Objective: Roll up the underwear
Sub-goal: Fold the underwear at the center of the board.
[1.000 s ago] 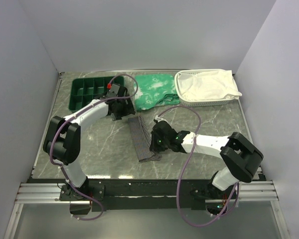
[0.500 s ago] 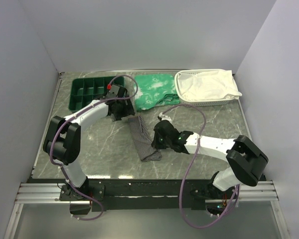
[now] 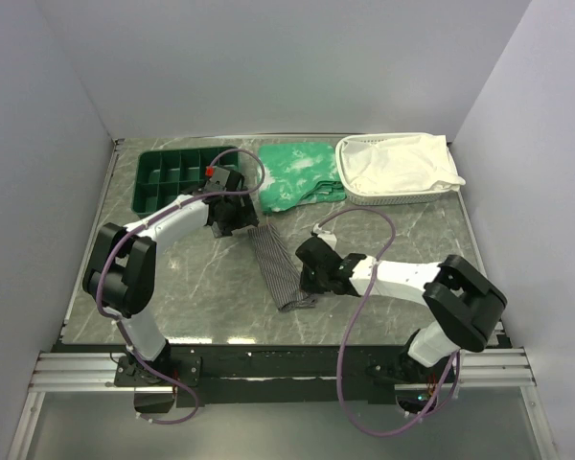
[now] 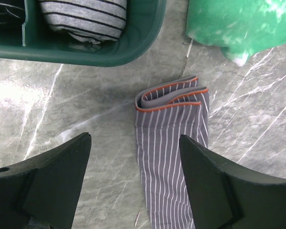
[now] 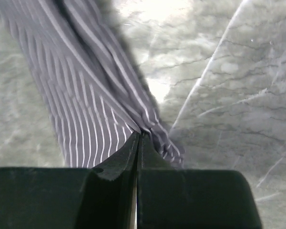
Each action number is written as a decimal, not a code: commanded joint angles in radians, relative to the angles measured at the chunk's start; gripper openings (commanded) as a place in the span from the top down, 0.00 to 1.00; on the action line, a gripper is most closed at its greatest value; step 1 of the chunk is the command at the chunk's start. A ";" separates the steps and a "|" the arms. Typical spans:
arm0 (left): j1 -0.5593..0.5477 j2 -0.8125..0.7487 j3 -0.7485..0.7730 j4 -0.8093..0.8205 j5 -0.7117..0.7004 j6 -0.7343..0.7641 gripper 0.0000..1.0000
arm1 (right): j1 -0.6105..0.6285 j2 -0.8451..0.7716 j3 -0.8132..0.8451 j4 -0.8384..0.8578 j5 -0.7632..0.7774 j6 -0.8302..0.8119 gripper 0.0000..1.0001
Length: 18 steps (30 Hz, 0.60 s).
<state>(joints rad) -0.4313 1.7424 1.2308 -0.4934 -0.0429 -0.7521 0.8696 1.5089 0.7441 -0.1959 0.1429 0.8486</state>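
Right gripper point(image 5: 139, 137) is clamped tight on a pinch of fabric at the near end of the underwear point(image 3: 271, 259). The underwear lies mid-table point(image 3: 192, 287) on the marble, folded into a long narrow strip running from near-right to far-left, and it is bunched where pinched. The far end is the waistband point(image 4: 169, 95): orange edging, stacked in layers, flat on the stone. Left gripper point(image 4: 133, 143) hangs over that far end, jaws wide, holding nothing.

Fabric looks thin, light and floppy. It will likely slide on the smooth marble and spring open if let go. Best hold, I'd say, is the whole width of the near end with all layers together, far end pinned while rolling.

Beyond are a green tray point(image 3: 172, 182) with a striped roll point(image 4: 81, 19) in one compartment, a green cloth point(image 3: 297, 171), and a white basket point(image 3: 402, 196) holding a white cloth point(image 3: 402, 163).
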 commanded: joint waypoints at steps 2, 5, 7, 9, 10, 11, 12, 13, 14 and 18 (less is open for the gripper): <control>0.003 -0.035 0.013 0.010 -0.015 0.022 0.20 | -0.006 0.065 0.031 -0.065 0.058 0.030 0.89; 0.003 -0.049 0.007 0.015 -0.012 0.031 0.20 | -0.004 0.028 0.018 -0.040 0.084 0.023 0.84; 0.003 -0.057 -0.001 0.026 -0.005 0.037 0.20 | -0.006 -0.016 0.011 -0.025 0.102 0.010 0.83; 0.003 -0.076 -0.020 0.053 0.018 0.054 0.21 | -0.006 -0.044 0.012 -0.030 0.135 0.000 0.78; 0.003 -0.084 -0.028 0.062 0.032 0.063 0.21 | -0.004 -0.070 0.020 -0.037 0.150 0.001 0.75; 0.005 -0.096 -0.034 0.070 0.035 0.068 0.23 | -0.004 -0.084 0.023 -0.045 0.167 -0.002 0.58; 0.003 -0.101 -0.048 0.082 0.070 0.074 0.24 | -0.006 -0.096 0.024 -0.053 0.175 -0.006 0.57; 0.003 -0.106 -0.056 0.101 0.084 0.088 0.26 | -0.006 -0.123 0.031 -0.056 0.179 -0.009 0.57; 0.003 -0.115 -0.062 0.111 0.098 0.094 0.32 | -0.006 -0.137 0.031 -0.060 0.181 -0.011 0.55; 0.003 -0.113 -0.085 0.154 0.184 0.122 0.48 | -0.004 -0.187 0.034 -0.047 0.149 -0.039 0.50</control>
<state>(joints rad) -0.4305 1.6634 1.1606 -0.4194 0.0410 -0.6846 0.8696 1.3884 0.7593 -0.2417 0.2634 0.8391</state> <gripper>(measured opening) 0.572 0.517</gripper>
